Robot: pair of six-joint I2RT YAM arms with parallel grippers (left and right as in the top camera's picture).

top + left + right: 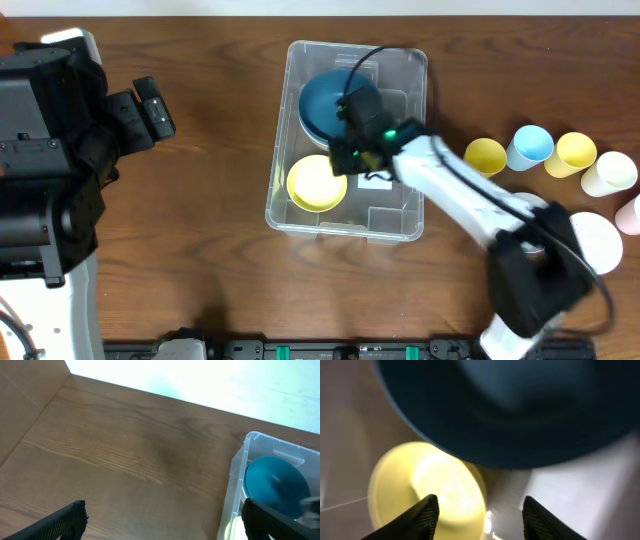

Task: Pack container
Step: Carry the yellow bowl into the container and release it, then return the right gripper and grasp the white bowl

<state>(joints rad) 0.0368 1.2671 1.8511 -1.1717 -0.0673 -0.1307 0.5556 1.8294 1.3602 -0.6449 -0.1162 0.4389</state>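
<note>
The clear container [410, 70] sits mid-table with a blue bowl [325, 100] at its far end and a yellow bowl [316, 184] at its near end. My right gripper [347, 150] reaches down inside it, between the two bowls. In the right wrist view this gripper [480, 505] is open and holds nothing; the yellow bowl [420, 485] lies under its left finger and the blue bowl [510, 410] fills the top. My left gripper [140, 110] is drawn back at the left, wide open over bare wood [164, 510], with the container [237, 470] and blue bowl [272, 482] at the right edge of its view.
A row of cups stands right of the container: yellow [485, 156], blue [530, 146], yellow [575, 153], cream [608, 172] and pink [630, 213]. A white bowl [592, 240] lies beside the right arm's base. The left arm's wrist and gripper fill the left edge.
</note>
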